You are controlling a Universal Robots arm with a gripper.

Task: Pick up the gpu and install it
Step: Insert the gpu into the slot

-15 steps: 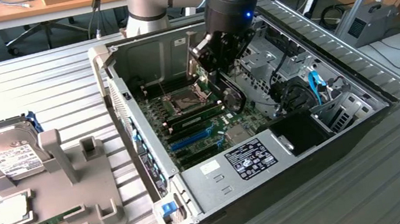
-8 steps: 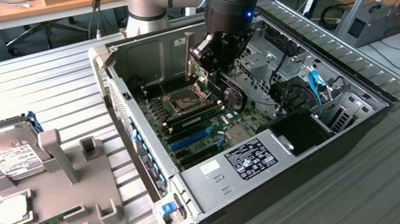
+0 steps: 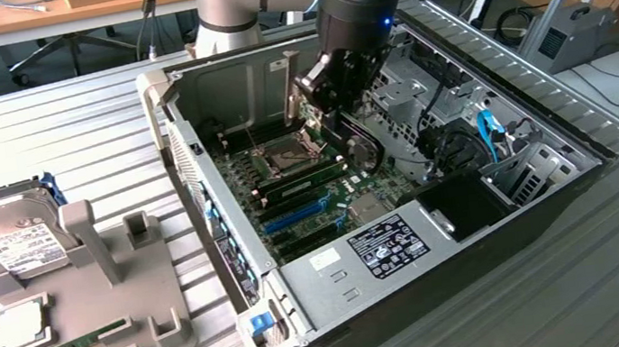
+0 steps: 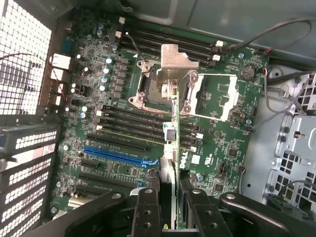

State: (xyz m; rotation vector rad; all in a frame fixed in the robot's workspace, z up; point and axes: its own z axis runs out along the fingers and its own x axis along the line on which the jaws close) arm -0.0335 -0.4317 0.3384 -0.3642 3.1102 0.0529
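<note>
My gripper (image 3: pixel 332 114) reaches down into the open computer case (image 3: pixel 302 297) and is shut on the gpu (image 3: pixel 361 148), a dark card with a round black fan, held on edge above the motherboard (image 3: pixel 313 200). In the wrist view the black fingers (image 4: pixel 148 207) clamp the gpu (image 4: pixel 173 148), which appears as a thin edge-on strip running out from the gripper (image 4: pixel 170 200). It hangs over the black memory slots, with its near part close to the end of the blue expansion slot (image 4: pixel 116 154). The card is above the board, not seated in a slot.
The processor socket (image 4: pixel 173 94) has its metal lid raised. A drive cage with blue cables (image 3: pixel 486 135) and a black box (image 3: pixel 466 204) crowd the case's right side. Outside, a grey fixture (image 3: pixel 127 345) carries a silver hard drive (image 3: pixel 9 238), a processor chip (image 3: pixel 22 328) and a green memory stick (image 3: pixel 67 346).
</note>
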